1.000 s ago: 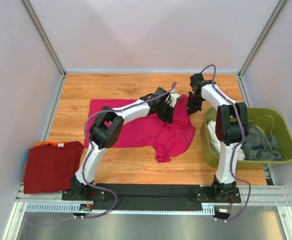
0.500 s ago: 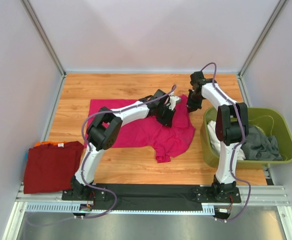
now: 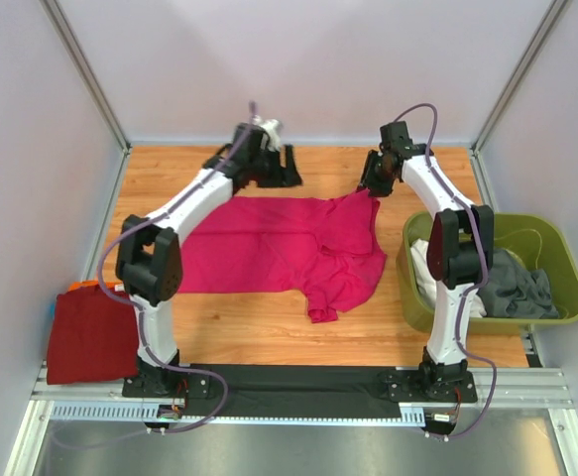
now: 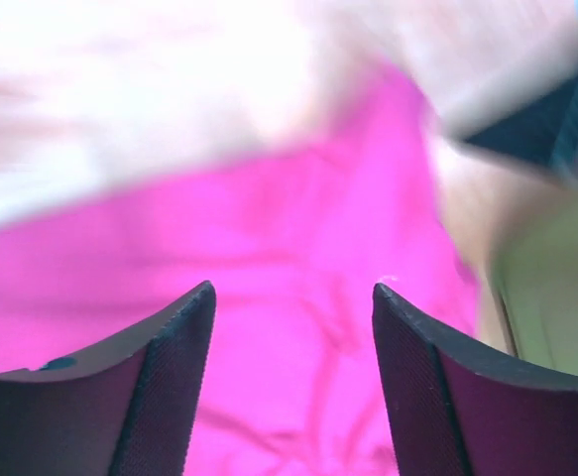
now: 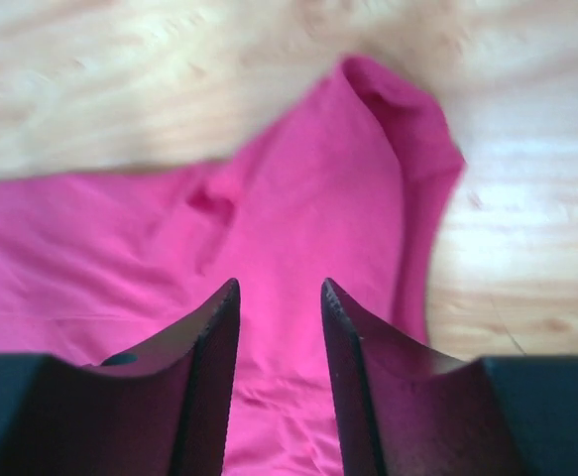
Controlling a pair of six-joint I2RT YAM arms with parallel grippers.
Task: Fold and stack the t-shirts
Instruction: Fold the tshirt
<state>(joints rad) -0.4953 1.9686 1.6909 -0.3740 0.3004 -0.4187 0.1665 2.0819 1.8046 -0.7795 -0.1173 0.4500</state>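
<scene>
The magenta t-shirt (image 3: 289, 248) lies spread on the wooden table (image 3: 269, 327), rumpled at its right side. A folded dark red t-shirt (image 3: 95, 332) sits near left, and a grey t-shirt (image 3: 521, 283) lies in the olive-green bin (image 3: 497, 324). The left gripper (image 3: 289, 169) hovers beyond the magenta t-shirt's far edge, jaws wide and empty. The right gripper (image 3: 368, 183) hangs over its far right corner, jaws parted, holding nothing.

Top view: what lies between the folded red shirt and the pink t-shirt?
Bare wooden table separates the red shirt from the pink t-shirt. The left arm's elbow hangs over that gap, as the top view shows.
</scene>
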